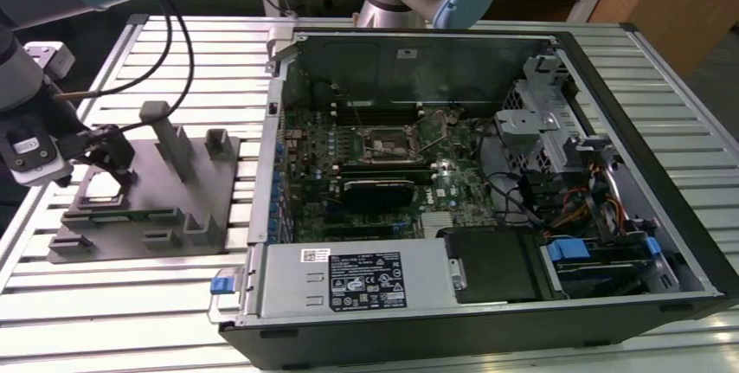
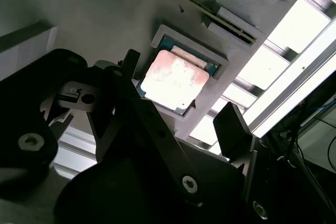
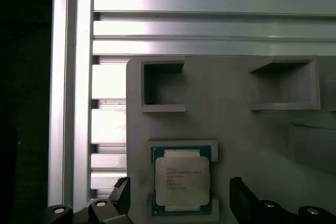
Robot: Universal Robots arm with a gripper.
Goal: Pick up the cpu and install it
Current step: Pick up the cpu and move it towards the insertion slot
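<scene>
The cpu (image 3: 181,181) is seen lying flat, metal lid upward, in a shallow square pocket of a grey printed holder (image 3: 241,129). The holder is set on the slatted aluminium table (image 3: 210,19), to the exterior view's left of the open computer case (image 1: 676,217). The chip has not yet been lifted.

The gripper (image 3: 179,187) is held above the pocket with its jaws released. In both wrist views one black finger (image 3: 239,195) is seen on each side of the chip, and a gap is left between each finger and the pocket wall. Nothing is gripped or touched.

The chip is judged to be light, stiff and thin. Its polished lid is likely to be slippery, so little is offered to a grip from above. It is best taken by two opposite edges, on the narrow green rim that shows around the lid. Access is eased where the pocket wall is cut away at the sides.

The underside is judged to be fragile, and it is not to be scraped or pressed. A squeeze that is off-centre could tip the chip in its pocket.

The empty black socket (image 1: 387,139) is seen on the motherboard (image 1: 462,187) inside the case, well apart from the holder.
</scene>
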